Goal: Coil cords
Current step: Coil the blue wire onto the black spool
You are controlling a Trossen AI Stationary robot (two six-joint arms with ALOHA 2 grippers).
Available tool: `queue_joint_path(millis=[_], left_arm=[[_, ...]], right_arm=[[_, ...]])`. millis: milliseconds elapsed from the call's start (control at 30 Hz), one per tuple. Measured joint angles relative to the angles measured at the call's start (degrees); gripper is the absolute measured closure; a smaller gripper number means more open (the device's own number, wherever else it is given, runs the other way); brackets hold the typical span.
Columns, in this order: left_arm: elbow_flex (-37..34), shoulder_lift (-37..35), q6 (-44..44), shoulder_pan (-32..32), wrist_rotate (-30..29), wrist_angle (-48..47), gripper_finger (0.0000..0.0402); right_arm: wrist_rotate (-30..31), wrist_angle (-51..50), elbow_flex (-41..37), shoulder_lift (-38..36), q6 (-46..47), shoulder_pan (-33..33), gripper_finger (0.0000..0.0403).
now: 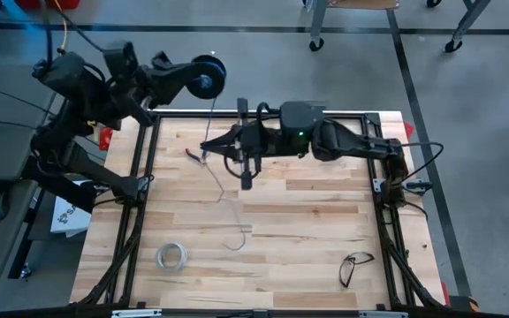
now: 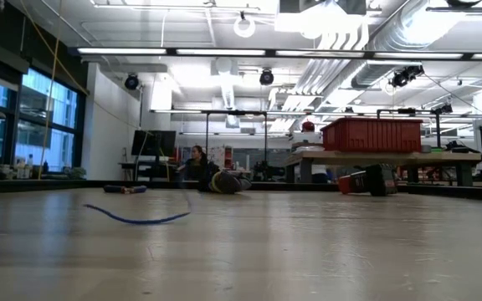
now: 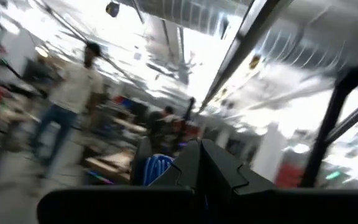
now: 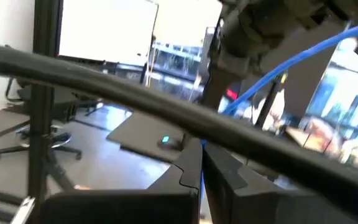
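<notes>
The right gripper (image 1: pixel 208 146) is out over the far part of the counter (image 1: pixel 307 230), its two dark fingers (image 4: pixel 194 171) pinched tight on the thin blue wire (image 1: pixel 224 199), which runs between them in the right wrist view. From that pinch the wire climbs away toward the left arm and, the other way, drops to the wood and trails off toward the near side in a loose bend, ending in a small hook well short of the front edge. From table height a low blue arc of it (image 2: pixel 136 217) lies on the boards.

The left gripper (image 1: pixel 184 78) is raised just beyond the counter's far edge, off to the side of the right one, clamped shut on the round dark spool (image 1: pixel 208 75); blue windings (image 3: pixel 157 168) show right beside its fingers in the left wrist view.

Farther out from the right gripper, near the front of the counter, a whitish ring of tape (image 1: pixel 172 256) lies flat, and well apart from it, toward the right arm's base, rests a pair of glasses (image 1: pixel 355 265). A yellow cable (image 1: pixel 49 31) hangs behind the left arm. In the room beyond, a person (image 3: pixel 73 99) stands blurred.
</notes>
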Motion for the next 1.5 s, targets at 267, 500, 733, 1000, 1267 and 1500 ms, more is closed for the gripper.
queue_joint_path(millis=[267, 500, 733, 1000, 1267, 1500], left_arm=[[0.0, 2.3, -27.2, 0.0, 6.1, 1.5, 0.0399], [0.0, 3.6, -37.5, -2.3, 7.2, 0.3, 0.0399], [0.0, 3.6, -35.5, -3.6, 4.9, -2.5, 0.0400], [0.0, 3.4, -34.6, -5.2, 2.5, -4.5, 0.0401], [0.0, 3.3, -38.7, -7.7, 2.6, -5.9, 0.0401], [0.0, 3.3, -40.7, -10.4, 2.7, -8.9, 0.0401]], right_arm=[[-0.3, 4.6, 0.0, 1.5, -5.1, 0.2, 0.0402], [-3.2, 7.4, 0.0, 1.5, -10.0, 0.2, 0.0402], [-5.7, 8.7, 0.0, 1.5, -11.4, 0.2, 0.0403], [-5.9, 10.2, 0.0, 1.5, -11.5, 0.1, 0.0403], [-6.0, 11.1, 0.0, 1.5, -11.5, -1.0, 0.0403], [-5.9, 13.3, 0.0, 1.4, -11.7, -2.6, 0.0403]])
